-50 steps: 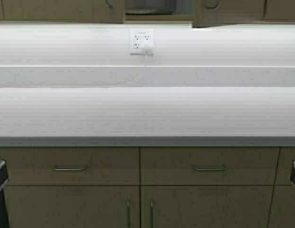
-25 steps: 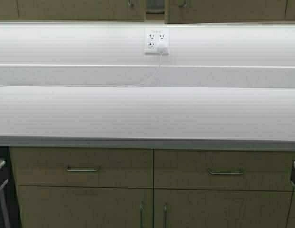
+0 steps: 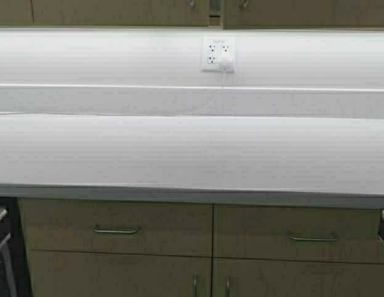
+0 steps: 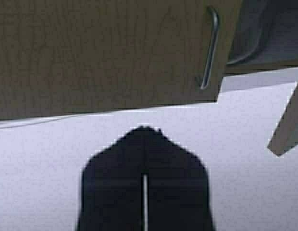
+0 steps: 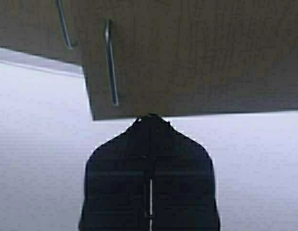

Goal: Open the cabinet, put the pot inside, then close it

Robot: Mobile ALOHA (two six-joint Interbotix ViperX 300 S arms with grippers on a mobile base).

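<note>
The cabinet [image 3: 117,11] runs along the top of the high view, its two beige doors almost together with a narrow dark gap [image 3: 215,5] between them. In the left wrist view the left door [image 4: 101,53] with its metal handle [image 4: 210,48] is close ahead. The dark grey pot [image 4: 266,29] shows inside through the gap, beside the right door's edge [image 4: 286,125]. My left gripper [image 4: 145,129] is shut and empty just below that door. My right gripper [image 5: 150,116] is shut and empty, its tip at the lower edge of the right door [image 5: 197,57], near its handle [image 5: 109,62].
A white counter [image 3: 192,148] spans the view, with a wall outlet [image 3: 218,54] and a plugged-in cord above it. Below are beige drawer fronts with bar pulls [image 3: 116,230] [image 3: 313,237] and lower doors [image 3: 117,275].
The whole scene has shifted right and down in the high view, so the robot has moved. The wide gap between the cabinet doors has narrowed to a slit.
</note>
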